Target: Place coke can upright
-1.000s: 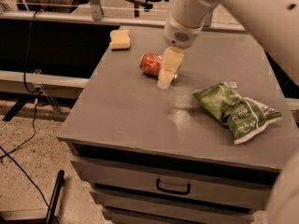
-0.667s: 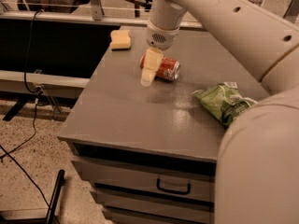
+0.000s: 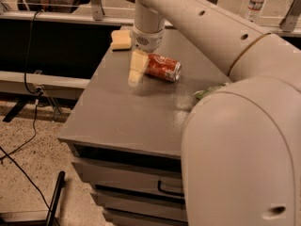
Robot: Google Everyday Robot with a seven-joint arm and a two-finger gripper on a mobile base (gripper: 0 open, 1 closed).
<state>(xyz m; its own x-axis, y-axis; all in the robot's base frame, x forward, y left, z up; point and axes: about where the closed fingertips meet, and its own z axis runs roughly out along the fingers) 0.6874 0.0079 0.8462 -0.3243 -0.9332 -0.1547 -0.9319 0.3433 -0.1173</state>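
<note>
The coke can (image 3: 162, 67) is red with white lettering and a silver end. It lies on its side on the grey cabinet top (image 3: 141, 112), towards the back. My gripper (image 3: 136, 72) hangs from the white arm and points down at the can's left end, touching it or very close to it. The lower tip of the gripper is just above the cabinet top.
A yellow sponge (image 3: 121, 39) lies at the back left corner. A sliver of the green chip bag (image 3: 209, 92) shows at the right, mostly hidden by my arm's large white elbow (image 3: 240, 154). A clear water bottle (image 3: 256, 2) stands behind. Drawers (image 3: 141, 192) are below the top's front edge.
My gripper has moved from the can's right side to its left end. The can still lies where it did before. My arm now covers most of the chip bag.
</note>
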